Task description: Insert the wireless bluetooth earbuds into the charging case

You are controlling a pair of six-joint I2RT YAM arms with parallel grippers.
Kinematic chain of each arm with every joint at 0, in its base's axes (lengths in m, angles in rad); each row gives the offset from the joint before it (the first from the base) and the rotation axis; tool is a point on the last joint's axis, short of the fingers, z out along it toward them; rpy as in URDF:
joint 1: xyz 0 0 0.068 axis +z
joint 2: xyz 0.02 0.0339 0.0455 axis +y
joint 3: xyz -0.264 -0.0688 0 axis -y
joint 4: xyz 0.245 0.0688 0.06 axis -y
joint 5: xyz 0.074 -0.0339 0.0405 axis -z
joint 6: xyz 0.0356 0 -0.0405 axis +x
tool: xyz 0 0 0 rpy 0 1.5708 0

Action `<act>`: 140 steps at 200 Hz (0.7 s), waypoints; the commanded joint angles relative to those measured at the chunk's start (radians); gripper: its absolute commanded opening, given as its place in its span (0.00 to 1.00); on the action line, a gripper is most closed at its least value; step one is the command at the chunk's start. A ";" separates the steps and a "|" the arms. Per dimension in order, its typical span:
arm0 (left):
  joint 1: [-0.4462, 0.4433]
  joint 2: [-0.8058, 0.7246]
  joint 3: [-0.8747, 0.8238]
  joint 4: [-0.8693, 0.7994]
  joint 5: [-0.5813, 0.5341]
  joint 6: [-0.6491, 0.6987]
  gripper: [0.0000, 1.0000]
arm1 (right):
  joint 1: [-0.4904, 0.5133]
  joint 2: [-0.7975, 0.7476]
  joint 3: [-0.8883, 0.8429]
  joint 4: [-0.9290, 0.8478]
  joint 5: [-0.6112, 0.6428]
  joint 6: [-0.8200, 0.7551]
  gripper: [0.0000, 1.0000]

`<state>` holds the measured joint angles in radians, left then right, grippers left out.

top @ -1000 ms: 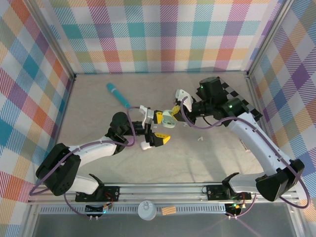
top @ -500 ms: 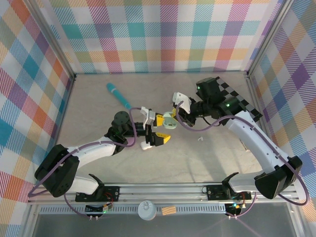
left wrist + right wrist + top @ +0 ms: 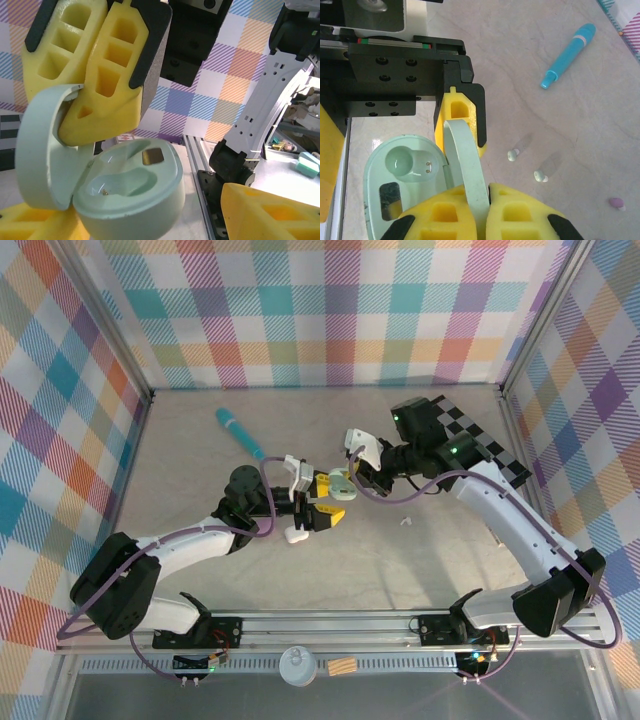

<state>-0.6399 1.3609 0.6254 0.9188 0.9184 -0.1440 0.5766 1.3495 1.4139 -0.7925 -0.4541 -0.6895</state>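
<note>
teal pen point(image 3: 240, 433) far left of charging case point(image 3: 341, 483). left gripper point(image 3: 328, 500) straddles case base, jaws apart, no clamp. right gripper point(image 3: 482, 192) pinches case lid, case open. white earbud point(image 3: 405, 522) on table point(image 3: 420, 570) right of case; pale earbuds point(image 3: 512, 154), purple earbud point(image 3: 616, 202) loose near case.

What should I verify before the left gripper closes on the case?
1. Lid open: ok, it stands up off the case.
2. Right gripper clamped on the lid: ok.
3. Left gripper astride the case body: ok; jaws open, one finger clear of it.
4. Round well empty: ok; the other well, cannot tell.
5. Earbud in hand: not ok; three earbuds lie loose on the table.
</note>
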 commanded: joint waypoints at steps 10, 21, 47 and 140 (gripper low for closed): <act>0.005 -0.007 0.023 0.053 0.015 0.000 0.65 | 0.005 0.003 0.027 -0.013 -0.029 -0.012 0.00; 0.005 -0.006 0.022 0.054 0.012 0.000 0.69 | 0.004 0.000 0.027 -0.012 -0.039 -0.010 0.00; 0.005 -0.003 0.020 0.057 0.007 -0.002 0.70 | 0.004 -0.016 0.016 0.010 -0.044 -0.001 0.00; 0.005 0.023 0.012 0.145 -0.012 -0.060 0.60 | 0.005 -0.030 -0.007 0.039 -0.036 0.016 0.00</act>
<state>-0.6395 1.3685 0.6254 0.9638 0.8963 -0.1738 0.5766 1.3437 1.4139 -0.7761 -0.4644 -0.6849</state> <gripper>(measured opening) 0.611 0.076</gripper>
